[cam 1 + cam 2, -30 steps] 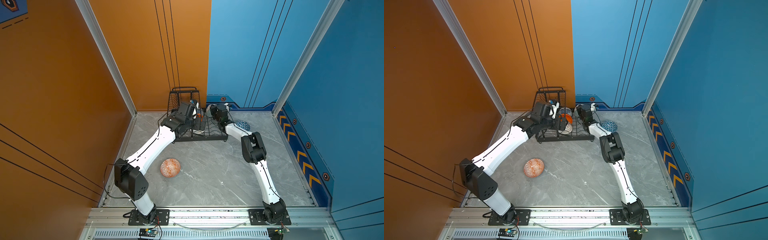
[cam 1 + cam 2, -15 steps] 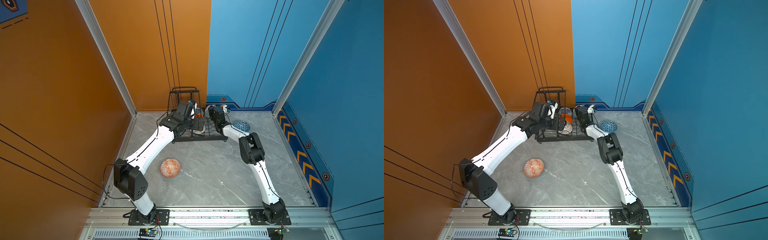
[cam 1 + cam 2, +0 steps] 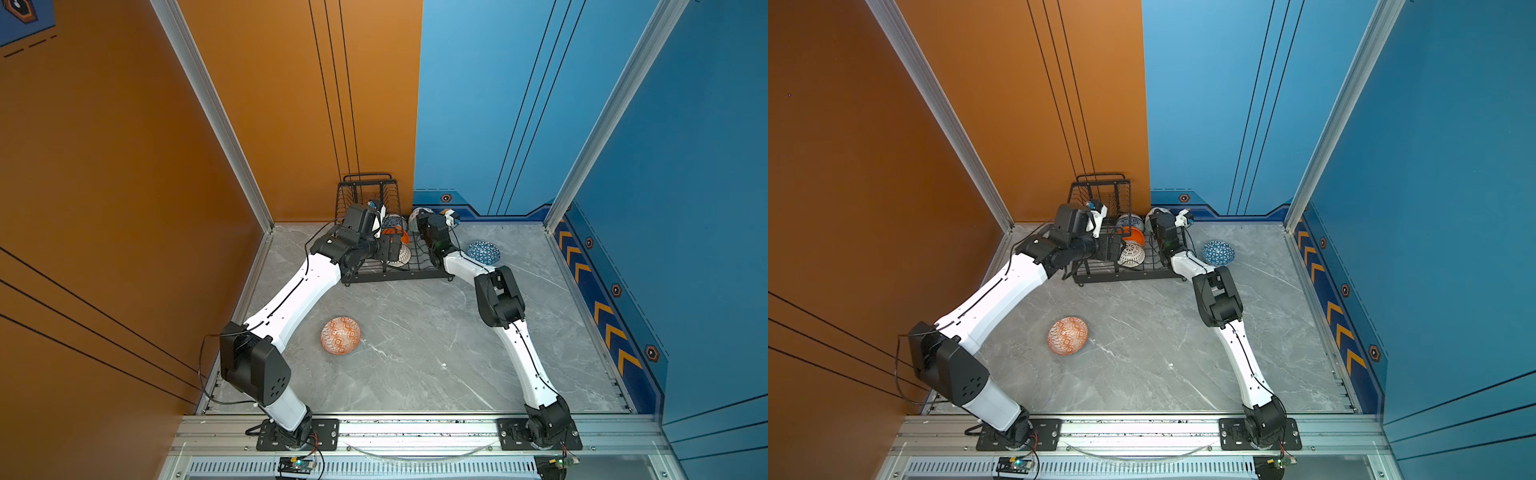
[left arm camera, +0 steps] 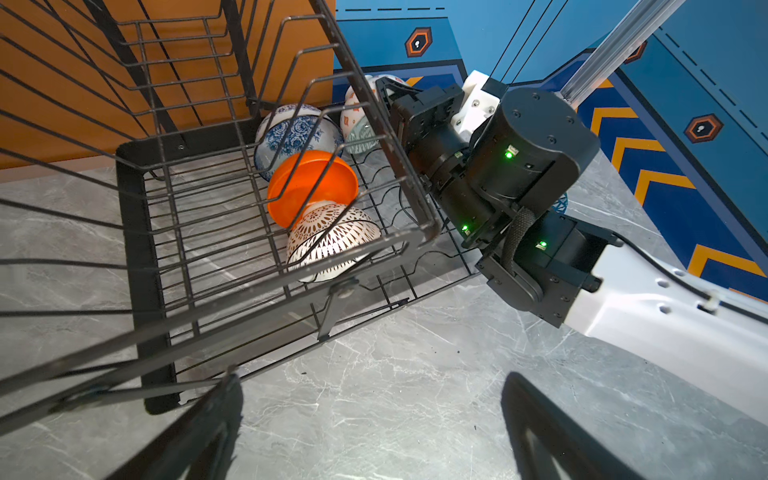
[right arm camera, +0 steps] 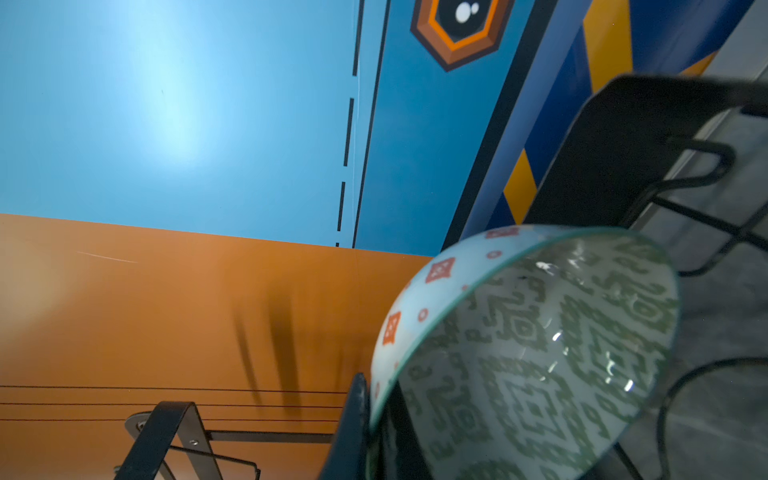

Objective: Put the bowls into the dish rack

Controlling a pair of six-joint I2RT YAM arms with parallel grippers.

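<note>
Our right gripper (image 5: 374, 419) only pinches the green bowl (image 5: 540, 353) by its rim at the rack (image 4: 137, 249), left gripper (image 4: 370, 424) wide open, so we worry it'll slip.

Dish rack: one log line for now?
rack: floral bowl, orange bowl, lattice bowl; right jaws: shut on green bowl; left jaws: open; table: triangle bowl, geometric bowl

Dish rack (image 4: 135, 216) matt black metal wire; orange bowl (image 4: 311, 187) glossy.
</note>
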